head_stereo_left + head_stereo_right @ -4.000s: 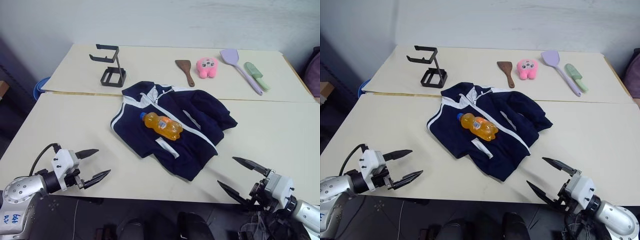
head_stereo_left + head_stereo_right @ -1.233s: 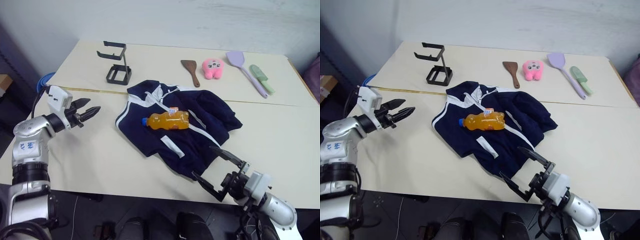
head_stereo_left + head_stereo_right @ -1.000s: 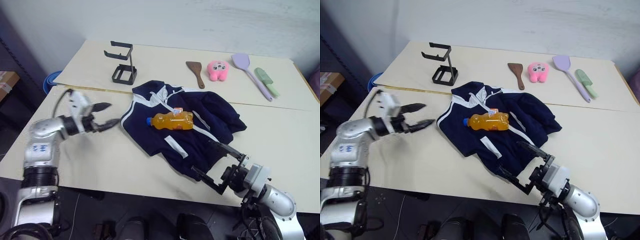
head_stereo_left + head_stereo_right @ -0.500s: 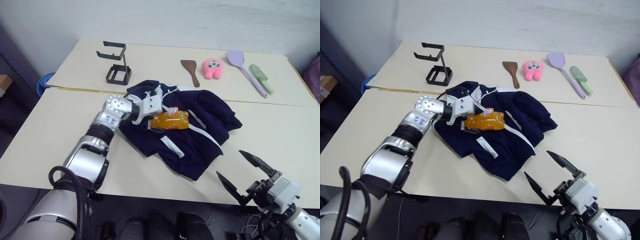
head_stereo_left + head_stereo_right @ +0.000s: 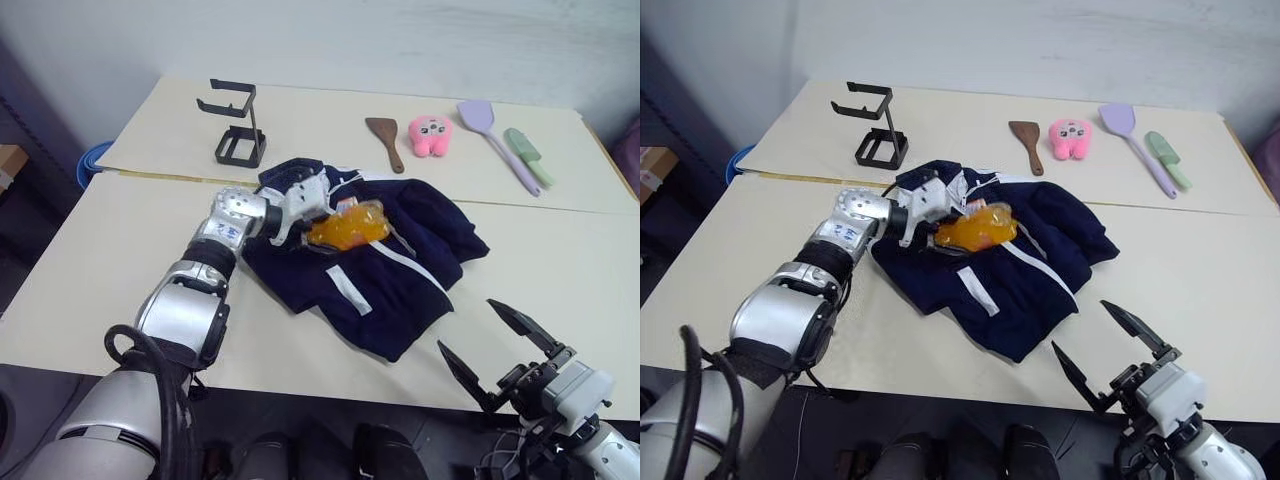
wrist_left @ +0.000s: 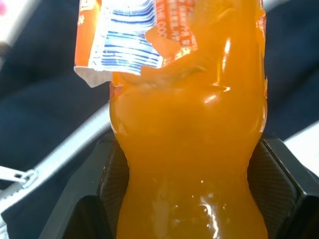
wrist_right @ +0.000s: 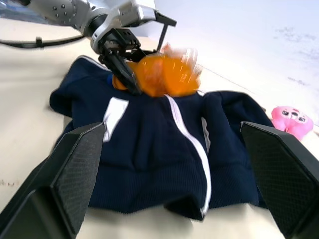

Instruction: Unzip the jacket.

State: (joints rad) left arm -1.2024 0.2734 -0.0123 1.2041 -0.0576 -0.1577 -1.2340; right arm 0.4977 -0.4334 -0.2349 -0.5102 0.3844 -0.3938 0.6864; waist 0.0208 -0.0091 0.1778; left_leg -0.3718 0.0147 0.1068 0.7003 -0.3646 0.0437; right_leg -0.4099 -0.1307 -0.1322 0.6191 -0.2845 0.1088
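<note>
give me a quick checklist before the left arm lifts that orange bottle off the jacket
1. Bottle sits between the left gripper jaws: ok, fingers flank it on both sides.
2. Grip firm enough to lift: cannot tell.
3. Jaws free of jacket fabric: cannot tell, the zipper runs close beside one finger.
4. Right gripper out of the way: ok, open and near the table's front edge, apart from the jacket.
5. Zipper reachable: not ok, the bottle lies across it.
6. Set-down room: ok, bare table beside the jacket.
</note>
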